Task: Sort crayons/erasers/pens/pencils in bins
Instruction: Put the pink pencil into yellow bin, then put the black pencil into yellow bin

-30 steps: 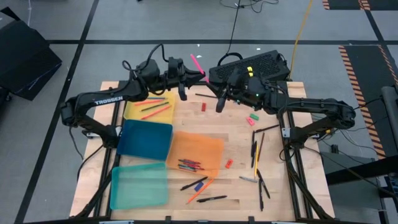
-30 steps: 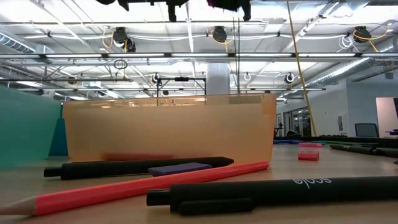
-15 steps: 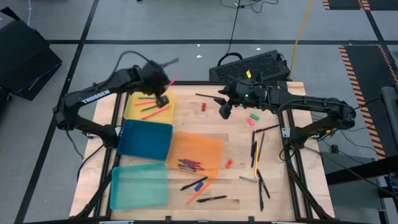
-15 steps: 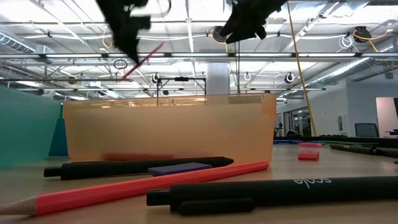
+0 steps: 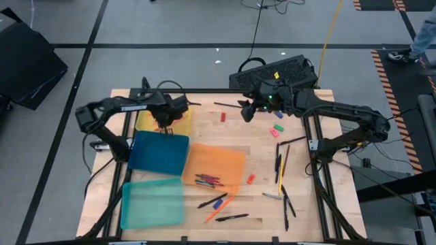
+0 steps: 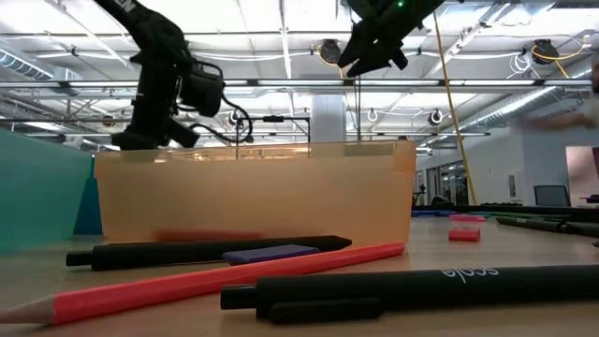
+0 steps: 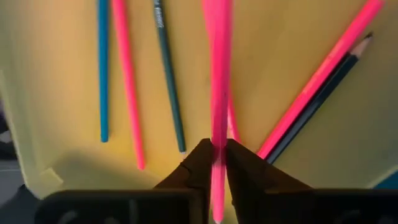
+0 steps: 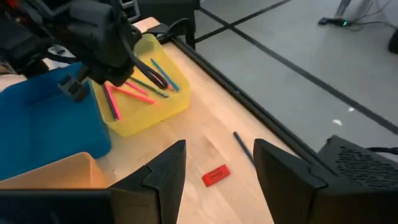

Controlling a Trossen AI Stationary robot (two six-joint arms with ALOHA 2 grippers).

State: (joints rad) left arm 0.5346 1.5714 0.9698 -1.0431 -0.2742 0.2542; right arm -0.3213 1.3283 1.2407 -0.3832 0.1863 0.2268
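Pink pencil [image 7: 217, 93] is pinched between the fingers of the left gripper [image 7: 214, 163], which hangs low over the yellow bin [image 5: 146, 121] at the upper left of the table in the overhead view. Several more pencils lie in that bin, pink, teal and dark ones. Just below it in that frame sits the dark blue bin [image 5: 159, 151], then the teal bin [image 5: 151, 202] at the lower left, with the orange bin [image 5: 216, 163] near the middle holding a few pens and crayons.

Over the upper middle of the table the right gripper [image 8: 214, 163] hovers with its fingers partly open and nothing between them; a red eraser [image 8: 216, 175] lies on the wood below it, with a dark pen [image 8: 243, 147] near the table's edge. More pens [image 5: 281, 163] lie loose at the right of the overhead frame.
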